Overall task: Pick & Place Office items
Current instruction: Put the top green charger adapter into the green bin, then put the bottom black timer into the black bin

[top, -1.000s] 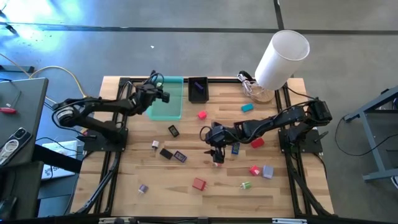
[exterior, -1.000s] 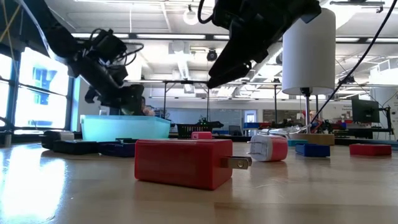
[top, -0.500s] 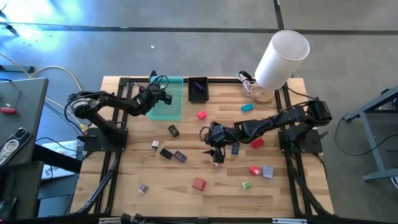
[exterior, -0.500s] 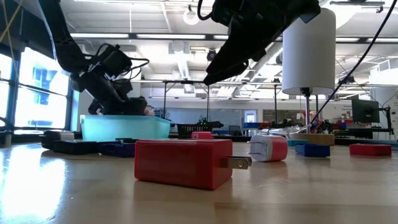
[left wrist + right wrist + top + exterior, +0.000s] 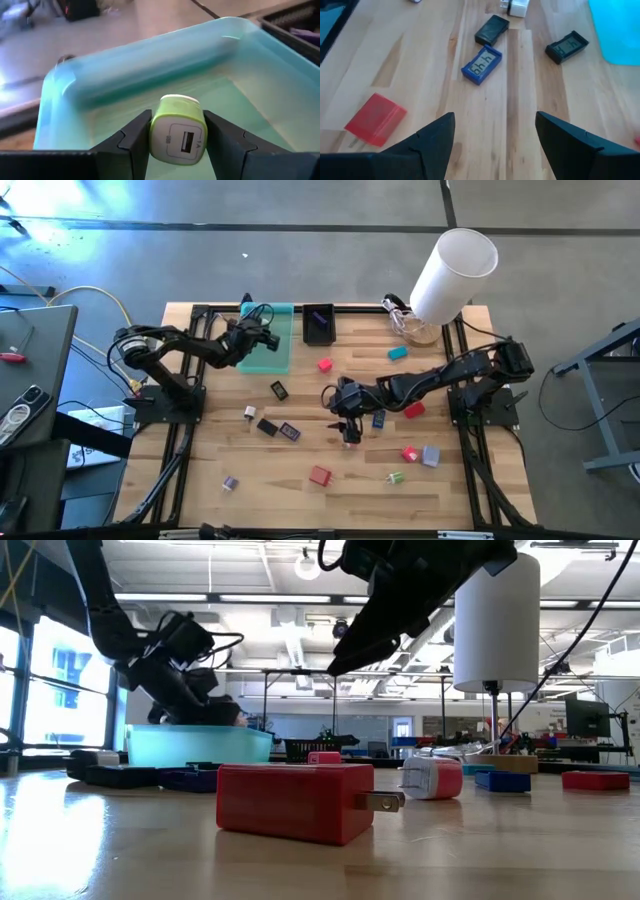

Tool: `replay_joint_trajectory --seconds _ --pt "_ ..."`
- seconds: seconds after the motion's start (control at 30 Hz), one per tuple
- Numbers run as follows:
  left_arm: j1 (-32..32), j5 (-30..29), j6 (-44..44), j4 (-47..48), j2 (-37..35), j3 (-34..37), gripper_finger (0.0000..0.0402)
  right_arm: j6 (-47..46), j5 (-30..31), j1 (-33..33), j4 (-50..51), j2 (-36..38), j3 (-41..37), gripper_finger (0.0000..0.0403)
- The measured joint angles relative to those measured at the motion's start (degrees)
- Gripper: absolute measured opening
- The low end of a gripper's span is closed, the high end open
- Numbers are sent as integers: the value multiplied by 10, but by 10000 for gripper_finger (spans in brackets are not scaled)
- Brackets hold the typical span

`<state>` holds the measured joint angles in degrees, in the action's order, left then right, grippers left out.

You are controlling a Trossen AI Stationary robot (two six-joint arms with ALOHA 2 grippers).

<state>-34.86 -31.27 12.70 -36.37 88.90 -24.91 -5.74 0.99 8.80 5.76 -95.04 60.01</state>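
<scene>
My left gripper reaches low into the teal tray at the far left, its fingers closed about a green-and-white charger. Above the middle of the table my right gripper hovers open with nothing between its fingers. On the wood under it lie a blue piece, two black pieces and a red block. More office items are scattered flat on the table: pink, teal, red, green. My left gripper has the charger's two rounded sides pinched between its two fingers, the socket face turned back toward the wrist. The fingers slant down into the tray from the table's left. I cannot tell whether the charger's underside rests on the tray floor.
A tall white cylinder stands at the far right corner beside a clear dish. A small black bin sits right of the teal tray. The big red plug block lies near the front edge, with bare wood around it.
My left gripper has sunk with the charger from above the teal tray down inside its walls, moving a little toward the table's right. The right arm has kept still.
</scene>
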Motion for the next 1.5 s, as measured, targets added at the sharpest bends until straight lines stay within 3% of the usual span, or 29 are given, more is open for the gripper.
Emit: replay_joint_trajectory --seconds 0.17,0.87,1.33,1.5 --pt "25 -1 -110 -7 0 0 161 11 2 2 0 0 0 266" --pt "22 14 -83 -22 0 0 162 13 1 2 0 0 0 266" --pt "24 3 -86 -36 0 0 227 13 0 2 1 0 0 266" --pt "57 -7 -155 -39 -25 0 228 13 -1 2 1 0 0 266"
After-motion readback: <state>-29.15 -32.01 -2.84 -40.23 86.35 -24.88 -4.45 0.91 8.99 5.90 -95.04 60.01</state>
